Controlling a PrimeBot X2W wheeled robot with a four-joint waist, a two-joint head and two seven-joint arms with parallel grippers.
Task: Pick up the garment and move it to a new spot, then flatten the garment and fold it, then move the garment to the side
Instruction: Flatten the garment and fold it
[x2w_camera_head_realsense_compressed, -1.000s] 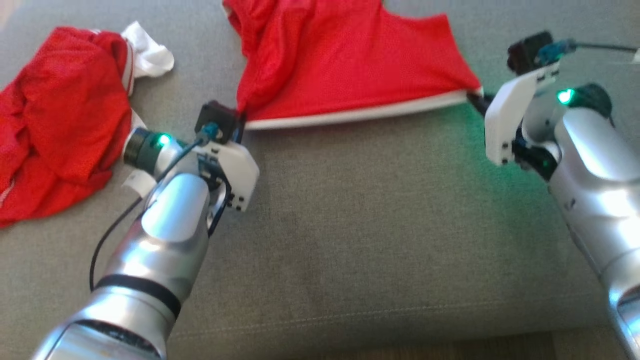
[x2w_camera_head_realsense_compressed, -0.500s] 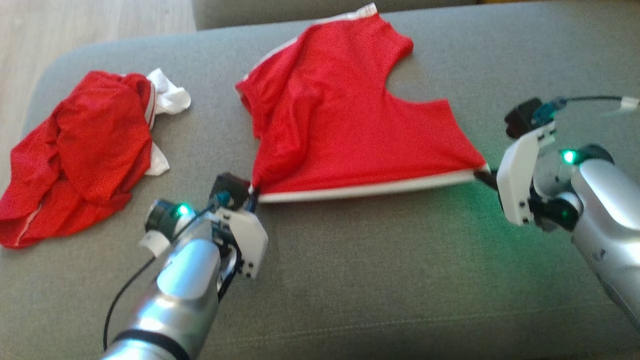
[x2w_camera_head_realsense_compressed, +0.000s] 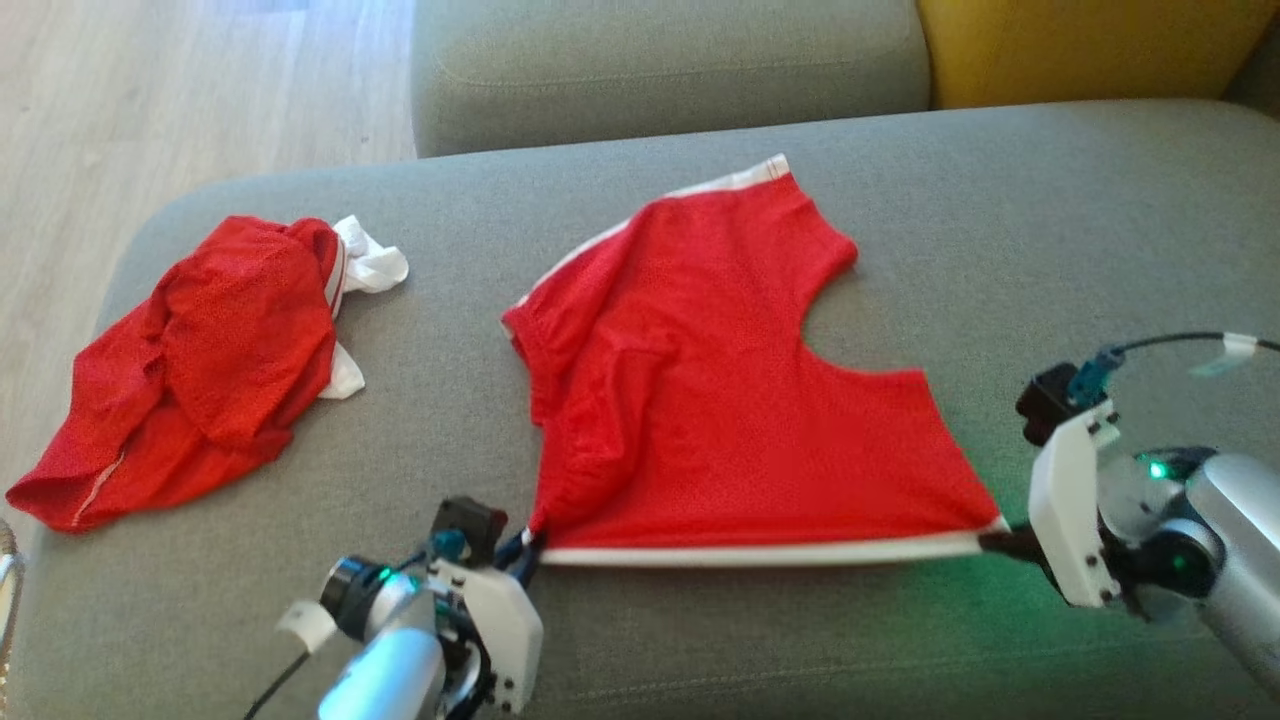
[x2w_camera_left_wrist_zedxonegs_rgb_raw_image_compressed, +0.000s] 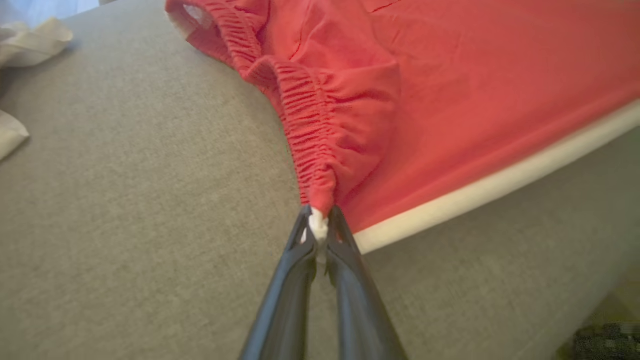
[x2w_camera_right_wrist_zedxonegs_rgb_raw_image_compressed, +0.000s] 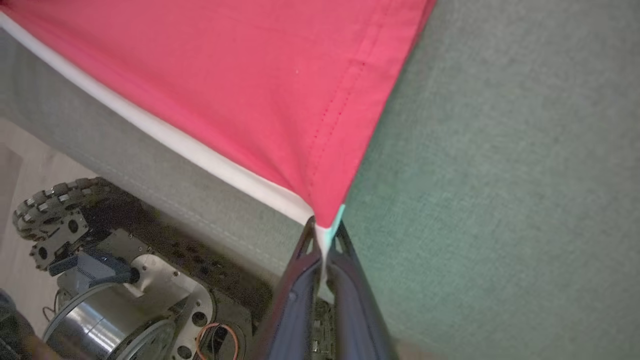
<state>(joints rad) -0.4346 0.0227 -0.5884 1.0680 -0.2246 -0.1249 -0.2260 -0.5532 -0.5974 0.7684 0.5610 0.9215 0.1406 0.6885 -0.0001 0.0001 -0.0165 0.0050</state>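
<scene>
The garment (x2w_camera_head_realsense_compressed: 720, 400) is a pair of red shorts with a white side stripe, spread on the grey sofa cushion (x2w_camera_head_realsense_compressed: 900, 200). Its near edge, the white stripe, is pulled taut between my two grippers. My left gripper (x2w_camera_head_realsense_compressed: 530, 545) is shut on the corner by the gathered waistband (x2w_camera_left_wrist_zedxonegs_rgb_raw_image_compressed: 310, 145); the pinched white tip sits between the left gripper (x2w_camera_left_wrist_zedxonegs_rgb_raw_image_compressed: 318, 230) fingertips. My right gripper (x2w_camera_head_realsense_compressed: 1000, 540) is shut on the opposite corner at the leg hem, and that red-and-white corner (x2w_camera_right_wrist_zedxonegs_rgb_raw_image_compressed: 320, 215) is clamped in the right gripper (x2w_camera_right_wrist_zedxonegs_rgb_raw_image_compressed: 324, 237).
A second red garment (x2w_camera_head_realsense_compressed: 200, 370) with white cloth lies crumpled at the cushion's left end. Wooden floor (x2w_camera_head_realsense_compressed: 150, 90) lies beyond it. Another grey cushion (x2w_camera_head_realsense_compressed: 660, 60) and a yellow one (x2w_camera_head_realsense_compressed: 1080, 45) stand behind. My wheeled base (x2w_camera_right_wrist_zedxonegs_rgb_raw_image_compressed: 100, 280) sits below the cushion's front edge.
The head camera has tilted, so the whole scene has slid down the picture. Both grippers still hold the same corners with the striped edge stretched between them.
</scene>
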